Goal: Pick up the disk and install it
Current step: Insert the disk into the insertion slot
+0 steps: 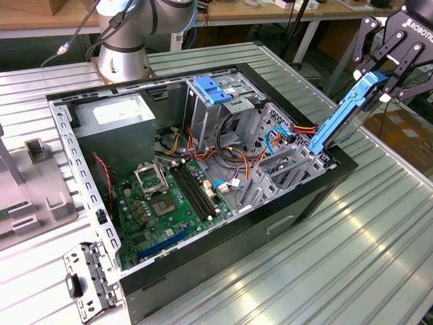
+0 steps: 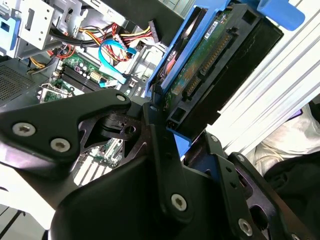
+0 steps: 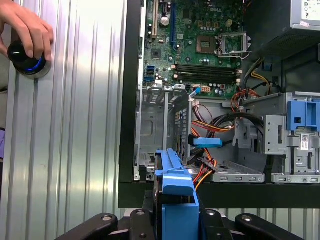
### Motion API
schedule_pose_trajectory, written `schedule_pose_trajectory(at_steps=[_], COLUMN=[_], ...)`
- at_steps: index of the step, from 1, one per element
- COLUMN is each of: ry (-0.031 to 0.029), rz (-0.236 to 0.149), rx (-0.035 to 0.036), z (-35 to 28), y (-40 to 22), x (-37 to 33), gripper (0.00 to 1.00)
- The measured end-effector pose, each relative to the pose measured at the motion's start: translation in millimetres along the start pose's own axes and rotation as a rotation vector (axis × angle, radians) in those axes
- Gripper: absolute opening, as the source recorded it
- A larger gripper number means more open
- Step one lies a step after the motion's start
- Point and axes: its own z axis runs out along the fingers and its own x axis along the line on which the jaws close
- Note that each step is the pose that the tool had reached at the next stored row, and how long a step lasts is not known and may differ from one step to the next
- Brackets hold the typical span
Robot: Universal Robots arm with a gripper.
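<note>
Claw (image 1: pixel 380 87) grips the upper end of the disk (image 1: pixel 342 118), which hangs tilted at the exterior view's right. Its lower end reaches down to the rim of the open computer case (image 1: pixel 270 230), beside the drive cage (image 1: pixel 284 169). A hand (image 3: pixel 30 25) rests on a round knob (image 3: pixel 25 60) on the table (image 1: pixel 338 271).

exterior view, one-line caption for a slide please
Gripper holds the disk tilted, its lower end at the rim of the open computer case
</note>
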Motion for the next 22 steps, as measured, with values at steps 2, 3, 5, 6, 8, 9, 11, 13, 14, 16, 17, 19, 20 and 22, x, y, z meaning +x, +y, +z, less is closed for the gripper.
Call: schedule_pose_trajectory(at_steps=[2,3,5,6,8,9,11,13,14,16,17,19,20,22], ry=[0.0001,0.0,-0.0001,0.0,0.0,0.0,0.0,0.0001,0.0001,0.0001,0.0,0.0,-0.0001,-0.0002], rz=[0.0,0.0,0.0,0.0,0.0,0.0,0.0,0.0,0.0,0.0,0.0,0.001,0.002,0.005], rx=[0.0001,0.0002,0.0001,0.0002,0.0004,0.0006,0.0014,0.0024,0.0029,0.0034,0.0035,0.0037,0.0039,0.0041], z=[0.2,0.5,0.8,1.0,1.4,1.6,2.1,2.5,2.8,3.2,3.4,3.9,4.1,4.8], y=[6.2,9.2,13.2,16.5,23.0,26.5,34.4,42.8,47.7,53.9,56.2,61.0,63.2,68.0], x=[0.1,0.2,0.3,0.2,0.1,0.0,-0.3,-0.6,-0.7,-1.0,-1.1,-1.5,-1.8,-3.0], gripper=[0.37,0.37,0.37,0.37,0.37,0.37,0.37,0.37,0.37,0.37,0.37,0.37,0.37,0.37])
